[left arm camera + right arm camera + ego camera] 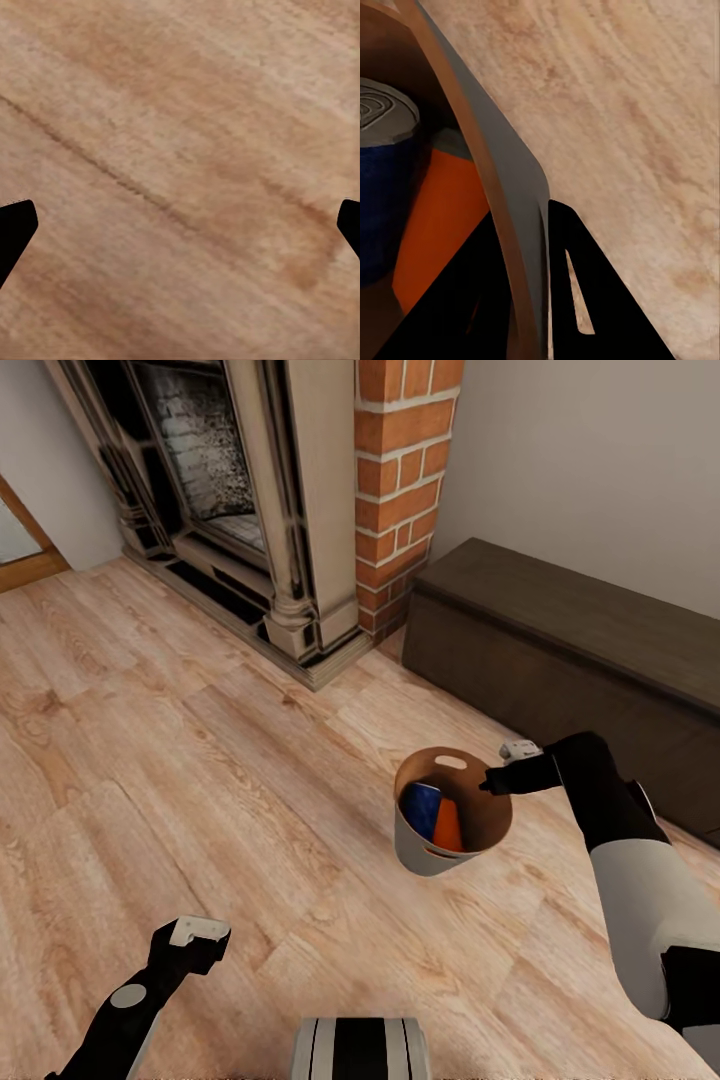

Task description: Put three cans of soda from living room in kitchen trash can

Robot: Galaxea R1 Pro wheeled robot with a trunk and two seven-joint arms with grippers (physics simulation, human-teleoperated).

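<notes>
Even, soft render light (textures blurry)

The wooden floor (200, 780) ran across the room in pale, grainy planks laid on a slant. A fireplace (215, 490) with a beige, stepped surround stood directly on it at the far side, its base spreading onto the boards. Just beside the fireplace rose a red brick chimney (400, 480), also standing on the planks. To the right of the chimney, a dark low bench (560, 650) sat on the floor against the light wall. The wrist views showed the same planks (180, 150) close up, with a seam between boards.
</notes>
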